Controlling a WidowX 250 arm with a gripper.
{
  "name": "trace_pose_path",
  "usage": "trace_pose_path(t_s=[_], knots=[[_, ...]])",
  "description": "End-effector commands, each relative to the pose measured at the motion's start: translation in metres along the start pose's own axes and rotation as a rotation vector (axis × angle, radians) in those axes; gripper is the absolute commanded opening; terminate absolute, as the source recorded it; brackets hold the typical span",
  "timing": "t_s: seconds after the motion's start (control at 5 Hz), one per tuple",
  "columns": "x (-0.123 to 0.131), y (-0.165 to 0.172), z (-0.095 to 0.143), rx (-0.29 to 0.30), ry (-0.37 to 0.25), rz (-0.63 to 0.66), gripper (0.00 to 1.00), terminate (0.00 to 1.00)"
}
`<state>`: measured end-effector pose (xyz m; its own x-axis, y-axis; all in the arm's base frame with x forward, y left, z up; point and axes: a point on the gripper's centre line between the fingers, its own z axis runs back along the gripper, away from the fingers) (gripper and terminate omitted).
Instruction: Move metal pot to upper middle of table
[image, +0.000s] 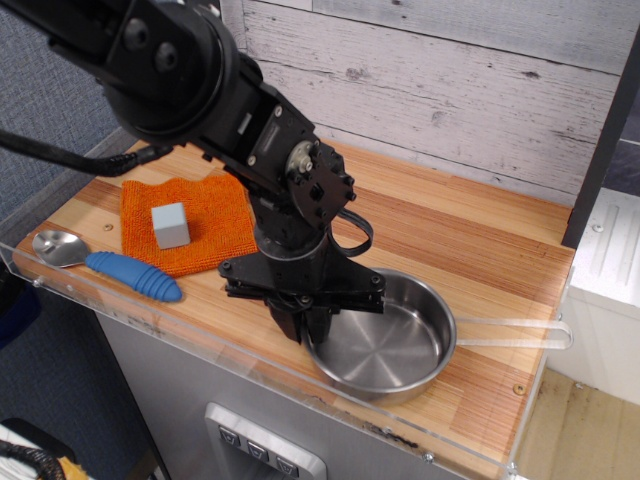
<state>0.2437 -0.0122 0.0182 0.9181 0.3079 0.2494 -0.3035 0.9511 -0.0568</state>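
Note:
The metal pot (385, 345), a shallow shiny steel pan, sits at the front right of the wooden table (470, 240). Its long wire handle (520, 335) points right and looks blurred. My black gripper (305, 325) is down at the pot's left rim. The fingers have closed together over the rim, one outside and one inside the pot. The arm hides the rim's left edge.
An orange cloth (205, 215) with a grey cube (170, 225) on it lies at the left. A metal spoon with a blue handle (130, 275) lies at the front left by the acrylic rim (200, 345). A plank wall stands behind the table.

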Motion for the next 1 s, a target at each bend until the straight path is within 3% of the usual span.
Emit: trace_pose_path(t_s=[0.0,0.8], knots=[[0.005,0.009,0.016,-0.008,-0.034,0.003,0.0,0.0],[0.061,0.007,0.058,-0.063,-0.112,-0.07,0.0,0.0]])
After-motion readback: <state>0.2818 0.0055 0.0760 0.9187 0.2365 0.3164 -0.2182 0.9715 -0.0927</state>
